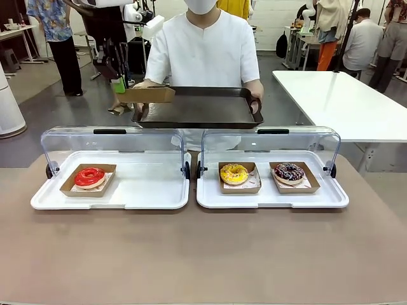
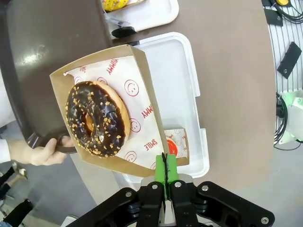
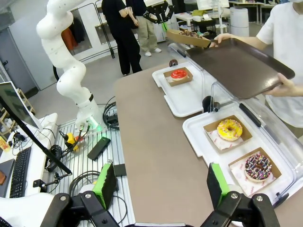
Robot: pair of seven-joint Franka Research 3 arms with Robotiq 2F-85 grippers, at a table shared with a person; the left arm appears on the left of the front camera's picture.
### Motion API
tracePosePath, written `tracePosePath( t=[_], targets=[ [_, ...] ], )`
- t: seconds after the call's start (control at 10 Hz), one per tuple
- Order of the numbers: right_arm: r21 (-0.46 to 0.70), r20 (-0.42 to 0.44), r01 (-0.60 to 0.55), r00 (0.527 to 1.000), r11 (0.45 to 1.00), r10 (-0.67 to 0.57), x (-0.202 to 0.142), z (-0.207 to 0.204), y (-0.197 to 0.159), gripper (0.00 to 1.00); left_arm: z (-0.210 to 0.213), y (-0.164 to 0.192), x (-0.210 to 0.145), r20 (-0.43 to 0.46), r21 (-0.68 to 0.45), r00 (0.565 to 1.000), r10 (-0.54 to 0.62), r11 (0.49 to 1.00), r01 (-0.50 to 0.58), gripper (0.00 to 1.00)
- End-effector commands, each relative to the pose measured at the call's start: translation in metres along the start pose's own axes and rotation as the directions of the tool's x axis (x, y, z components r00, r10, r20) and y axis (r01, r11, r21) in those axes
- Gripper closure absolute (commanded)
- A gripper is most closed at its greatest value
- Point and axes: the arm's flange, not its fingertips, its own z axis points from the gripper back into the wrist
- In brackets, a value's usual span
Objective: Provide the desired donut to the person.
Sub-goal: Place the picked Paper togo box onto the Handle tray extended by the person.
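L arm reaches up and across the table (image 1: 203, 254) toward the person (image 1: 203, 51). L gripper (image 2: 165, 166) has its green pads (image 2: 172, 168) pressed flat together, clamped on the rim of a brown carton tray (image 2: 142, 71), w/ the carton held out roughly level. Inside, on white paper w/ red print, sits the choc donut (image 2: 94, 118): glossy dark glaze, pale nut bits, round w/ a small hole. The carton hangs over one corner of the dark serving tray (image 1: 197, 108), a smooth rectangle w/ raised rim; can't tell if they touch. The person holds that tray by both ends, one hand (image 2: 45, 151) curled round a side handle. R gripper (image 3: 162, 187) is held high above the surface, fingers wide apart, nothing btwn them. On the table are two white display trays w/ clear lids up: the left one (image 1: 146, 190) has a shiny red donut (image 1: 89, 176), the right one (image 1: 273, 197) a yellow donut (image 1: 234, 173) and a dark sprinkled donut (image 1: 289, 171), each in its own carton.
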Motion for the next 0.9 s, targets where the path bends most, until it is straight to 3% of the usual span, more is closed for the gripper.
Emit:
tracePosePath(
  t=[0.0,0.8],
  targets=[
    [0.005,0.010,-0.005,1.000,1.000,0.005,-0.0004,0.0004,-0.0005,0.00,0.0023,-0.0024,-0.0022,-0.002,0.003,1.000,0.015,1.000,-0.015,1.00],
    [0.005,0.010,-0.005,1.000,1.000,0.005,-0.0004,0.0004,-0.0005,0.00,0.0023,-0.0024,-0.0022,-0.002,0.003,1.000,0.015,1.000,-0.015,1.00]
  ],
)
